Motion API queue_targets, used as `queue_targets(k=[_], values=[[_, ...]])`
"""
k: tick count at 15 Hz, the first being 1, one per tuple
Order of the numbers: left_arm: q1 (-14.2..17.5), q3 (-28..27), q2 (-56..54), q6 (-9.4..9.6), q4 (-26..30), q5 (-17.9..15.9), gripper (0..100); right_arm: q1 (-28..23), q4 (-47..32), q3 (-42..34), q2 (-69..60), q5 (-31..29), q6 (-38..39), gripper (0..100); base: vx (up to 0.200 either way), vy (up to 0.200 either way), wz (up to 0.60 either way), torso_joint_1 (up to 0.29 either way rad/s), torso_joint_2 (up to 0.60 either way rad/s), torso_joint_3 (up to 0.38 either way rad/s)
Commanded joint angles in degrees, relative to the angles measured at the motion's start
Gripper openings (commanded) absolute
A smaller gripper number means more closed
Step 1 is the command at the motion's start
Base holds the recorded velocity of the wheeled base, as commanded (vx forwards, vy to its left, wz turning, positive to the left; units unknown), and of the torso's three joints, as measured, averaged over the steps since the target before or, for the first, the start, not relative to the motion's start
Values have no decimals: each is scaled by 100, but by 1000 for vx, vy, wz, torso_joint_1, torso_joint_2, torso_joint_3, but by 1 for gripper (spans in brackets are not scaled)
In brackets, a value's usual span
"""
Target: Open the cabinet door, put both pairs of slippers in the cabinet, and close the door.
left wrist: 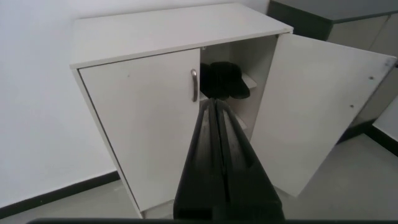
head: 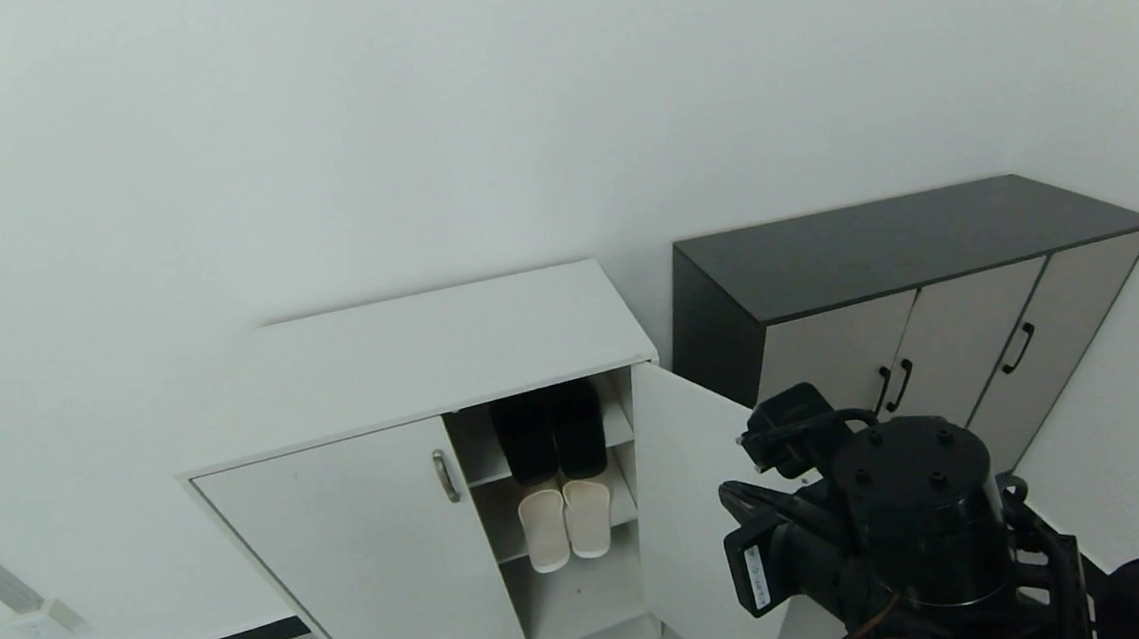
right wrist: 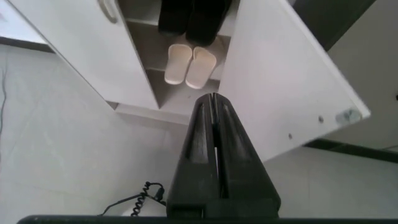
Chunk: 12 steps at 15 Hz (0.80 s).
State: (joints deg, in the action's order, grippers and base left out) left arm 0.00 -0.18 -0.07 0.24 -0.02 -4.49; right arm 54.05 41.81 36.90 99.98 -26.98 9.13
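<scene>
**Inspector:** State of the white cabinet (head: 431, 349)?

**Assistant:** Its right door (head: 688, 512) stands swung wide. Its left door (head: 365, 544) is closed, with a metal handle (head: 446, 475) at the inner edge.

**Inspector:** The slippers?

**Assistant:** Both pairs are inside the open compartment. The black slippers (head: 549, 431) lie on the upper shelf (head: 620, 426). The cream slippers (head: 566, 522) lie side by side on the shelf below, heels facing out.

**Inspector:** Left gripper (left wrist: 212, 102)?

**Assistant:** It is held out level before the cabinet front, apart from it. It is aimed at the inner edge of the closed door, beside the handle. The fingers (left wrist: 205, 143) are pressed together on nothing.

**Inspector:** Right gripper (right wrist: 214, 96)?

**Assistant:** The right arm (head: 903, 507) is raised in front of the open door. The gripper is tilted down over the floor (right wrist: 62, 137) before the compartment, just beside the door's face but not touching it. The fingers (right wrist: 202, 137) are pressed together, also empty.

**Inspector:** Surroundings?

**Assistant:** A dark cabinet (head: 885, 247) stands to the right against the wall, its doors closed.
</scene>
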Motion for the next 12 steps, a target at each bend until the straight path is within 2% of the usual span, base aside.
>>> queue_targets(k=[1, 3, 7, 10, 12], values=[[0, 1, 7, 2, 2, 0, 0, -53, 2, 10, 13, 0, -8, 0, -200, 0, 0, -7, 2, 2], [0, 1, 7, 2, 2, 9, 0, -53, 2, 1, 22, 0, -8, 0, -200, 0, 0, 5, 5, 2], [0, 1, 7, 2, 2, 9, 0, -185, 11, 80, 110, 8, -8, 0, 0, 0, 0, 0, 0, 0], [0, 1, 7, 2, 2, 9, 0, -958, -59, 994, 620, 87, -17, 0, 0, 0, 0, 0, 0, 0], [0, 1, 7, 2, 2, 9, 0, -1556, -297, 1645, 936, 509, -104, 0, 0, 0, 0, 0, 0, 0]])
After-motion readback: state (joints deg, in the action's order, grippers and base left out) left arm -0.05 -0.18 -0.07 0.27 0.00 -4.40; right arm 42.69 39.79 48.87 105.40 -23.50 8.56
